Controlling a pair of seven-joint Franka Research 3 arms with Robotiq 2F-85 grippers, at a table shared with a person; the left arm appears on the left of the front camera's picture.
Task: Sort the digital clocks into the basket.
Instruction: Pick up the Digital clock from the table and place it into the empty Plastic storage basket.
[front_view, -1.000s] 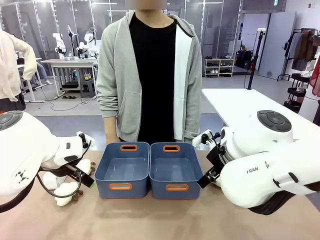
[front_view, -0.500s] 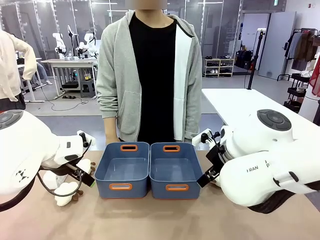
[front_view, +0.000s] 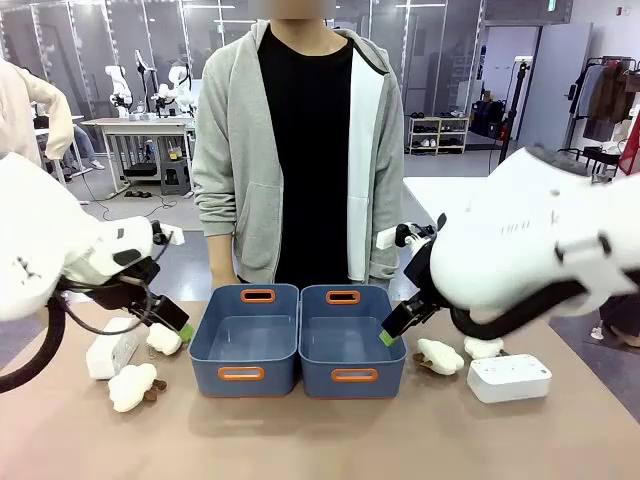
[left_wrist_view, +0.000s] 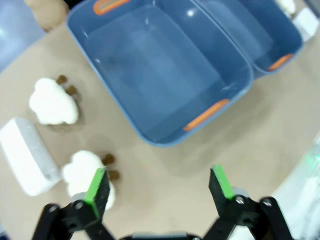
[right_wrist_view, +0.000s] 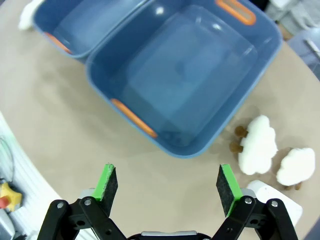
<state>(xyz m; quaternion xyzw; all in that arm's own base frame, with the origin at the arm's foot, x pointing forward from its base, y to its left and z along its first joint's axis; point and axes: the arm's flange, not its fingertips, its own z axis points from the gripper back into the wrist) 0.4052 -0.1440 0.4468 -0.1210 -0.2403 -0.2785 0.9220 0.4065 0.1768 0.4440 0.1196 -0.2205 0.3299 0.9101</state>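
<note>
Two identical blue baskets stand side by side mid-table, the left one (front_view: 245, 340) and the right one (front_view: 350, 340), both empty. One white digital clock (front_view: 110, 352) lies left of them, also in the left wrist view (left_wrist_view: 25, 156). The other digital clock (front_view: 508, 377) lies at the right, its corner showing behind a finger in the right wrist view (right_wrist_view: 267, 196). My left gripper (front_view: 170, 315) (left_wrist_view: 160, 182) hangs open above the table, off the left basket's (left_wrist_view: 160, 70) near corner. My right gripper (front_view: 395, 325) (right_wrist_view: 167, 182) hangs open by the right basket's (right_wrist_view: 185, 75) near rim.
Fluffy white plush toys with brown feet lie on both sides: two at the left (front_view: 133, 385) (front_view: 165, 340) near the left clock, two at the right (front_view: 438, 355) (front_view: 483, 347). A person (front_view: 300, 150) stands at the far edge behind the baskets.
Both arms have lifted and swung up from low over the table, uncovering the right clock and plush toys and the left clock. Both grippers stay open.
</note>
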